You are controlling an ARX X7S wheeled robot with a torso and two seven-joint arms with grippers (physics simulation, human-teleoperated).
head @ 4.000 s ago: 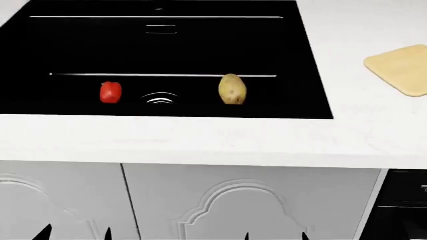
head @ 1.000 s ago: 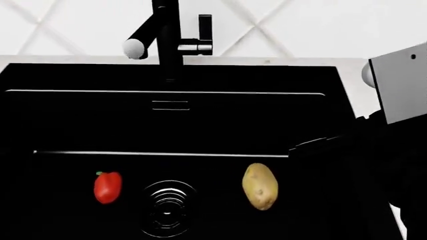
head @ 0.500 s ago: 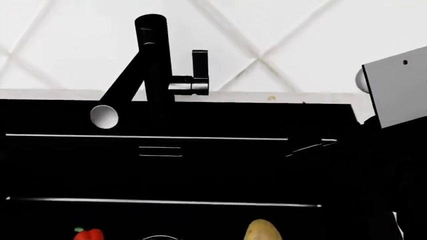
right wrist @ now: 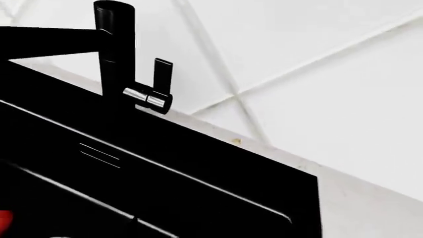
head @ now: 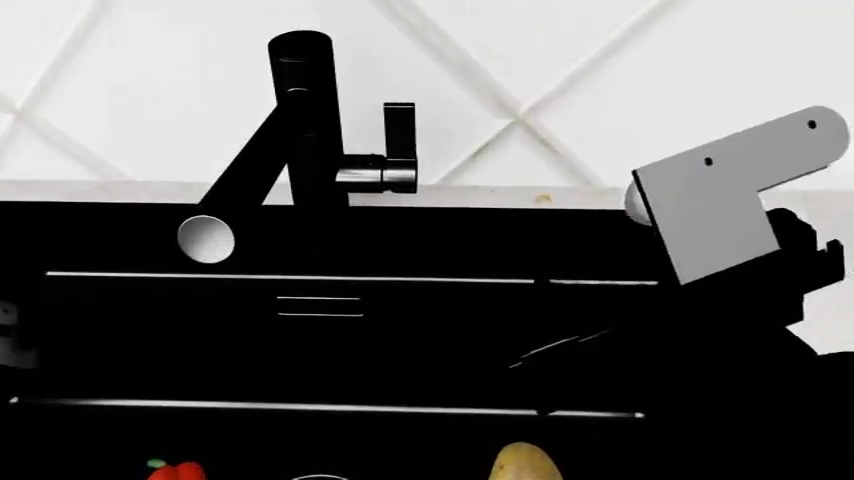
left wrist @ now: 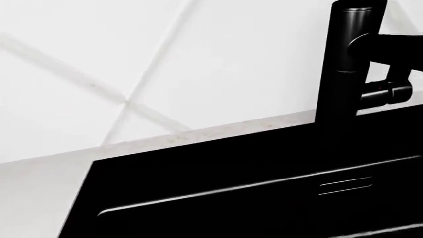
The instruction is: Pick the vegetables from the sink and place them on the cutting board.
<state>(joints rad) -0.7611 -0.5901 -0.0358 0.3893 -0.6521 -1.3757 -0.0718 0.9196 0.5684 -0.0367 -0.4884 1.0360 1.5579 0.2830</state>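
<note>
The black sink (head: 400, 340) fills the head view, with its faucet (head: 300, 130) at the back. At that view's bottom edge only the tops of the vegetables show: the red pepper (head: 175, 470) to the left and the tan potato (head: 523, 463) to the right. My right arm's grey bracket (head: 721, 200) hangs over the sink's right side. Its black gripper (head: 547, 352) reaches down-left above the potato, dark against the dark basin, jaws unreadable. A sliver of the pepper (right wrist: 3, 220) shows in the right wrist view. My left gripper (head: 16, 335) is only a dark shape at the left edge. The cutting board is out of view.
A white diamond-tiled wall (head: 561, 70) rises behind a strip of white counter (head: 534, 195). The faucet's spout end (head: 206, 238) angles down-left over the basin, and its lever handle (head: 396, 150) sticks out to the right. White counter (left wrist: 39, 198) borders the sink's left side.
The head view tilted up, sliding the vegetables to its bottom edge. In the last half second my right arm swung left over the basin. A dark shape now covers the sink's left edge.
</note>
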